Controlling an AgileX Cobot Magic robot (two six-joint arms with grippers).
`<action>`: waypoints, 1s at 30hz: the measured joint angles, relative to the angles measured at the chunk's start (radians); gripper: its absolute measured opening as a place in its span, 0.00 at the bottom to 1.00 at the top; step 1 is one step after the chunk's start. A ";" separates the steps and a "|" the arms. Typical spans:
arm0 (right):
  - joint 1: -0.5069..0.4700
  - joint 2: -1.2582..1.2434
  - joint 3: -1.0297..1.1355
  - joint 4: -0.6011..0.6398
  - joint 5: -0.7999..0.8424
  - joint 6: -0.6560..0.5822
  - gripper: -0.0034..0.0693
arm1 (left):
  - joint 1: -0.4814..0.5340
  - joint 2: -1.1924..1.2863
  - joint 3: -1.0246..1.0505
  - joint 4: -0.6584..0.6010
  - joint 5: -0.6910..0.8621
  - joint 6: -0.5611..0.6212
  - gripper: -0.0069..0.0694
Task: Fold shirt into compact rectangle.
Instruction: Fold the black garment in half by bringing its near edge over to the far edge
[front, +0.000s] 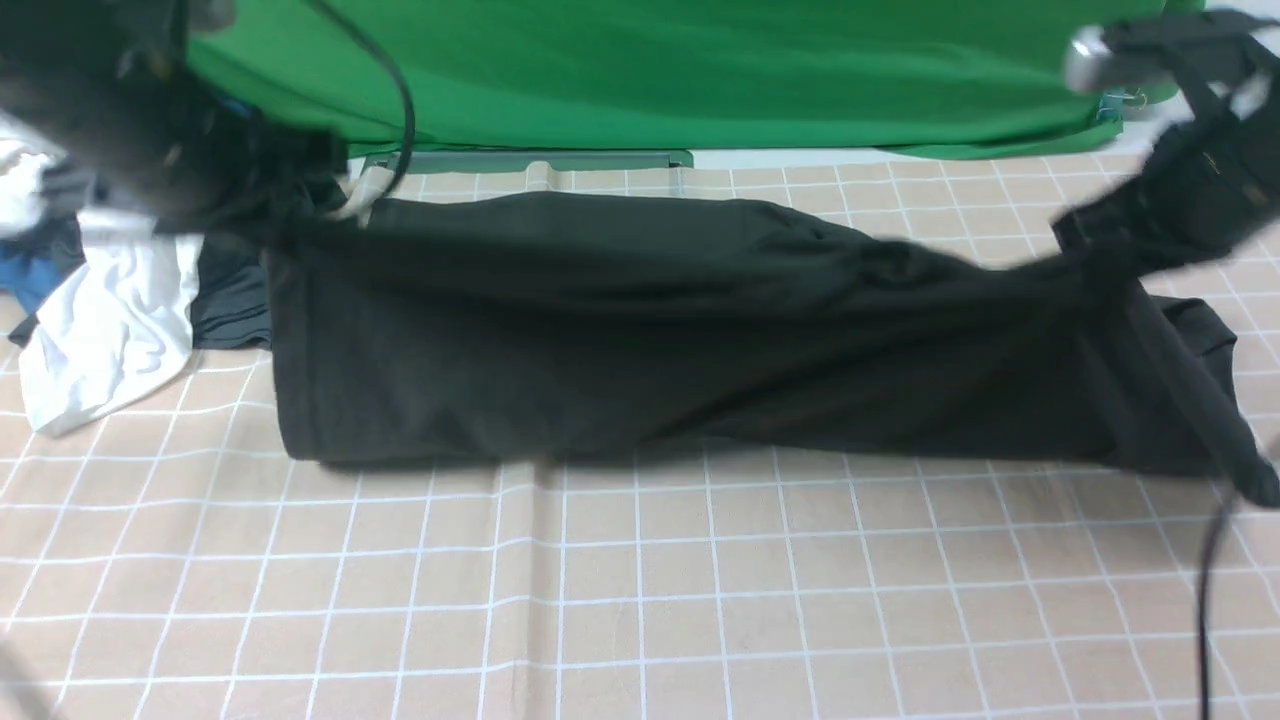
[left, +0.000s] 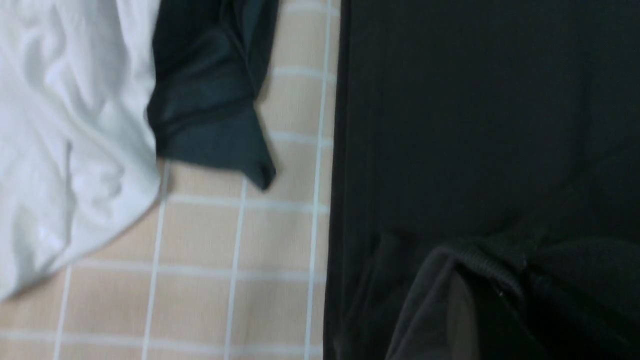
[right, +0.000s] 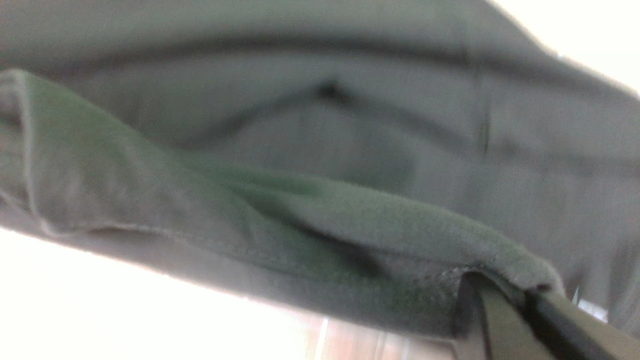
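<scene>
The black shirt (front: 650, 330) stretches across the far half of the checked table, its near fold resting on the cloth and its far edge raised at both ends. My left gripper (front: 300, 215) is shut on the shirt's far-left corner; in the left wrist view the dark fingers (left: 450, 310) pinch a ribbed hem of the shirt (left: 475, 125). My right gripper (front: 1110, 235) holds the far-right part, with a sleeve trailing down to the table. In the right wrist view, that gripper (right: 520, 295) is closed over a bunched fold of the shirt (right: 300, 175). The chest print and neck label are hidden.
A white garment (front: 110, 320) and a smaller dark grey garment (front: 230, 300) lie heaped at the left beside the shirt, over a blue cloth (front: 30, 275). They also show as the white garment (left: 65, 125) and the grey garment (left: 210, 100). A green backdrop (front: 650, 70) closes the far side. A black cable (front: 1210, 600) hangs at the right.
</scene>
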 joint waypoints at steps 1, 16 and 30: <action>0.000 0.000 -0.010 0.000 0.000 0.000 0.12 | 0.002 0.010 -0.011 0.000 0.000 0.000 0.14; -0.001 0.446 -0.444 -0.012 -0.048 -0.011 0.45 | 0.045 0.548 -0.629 -0.014 0.009 0.008 0.18; -0.002 0.252 -0.467 -0.017 0.294 -0.073 0.13 | 0.050 0.451 -0.638 0.089 0.320 0.129 0.51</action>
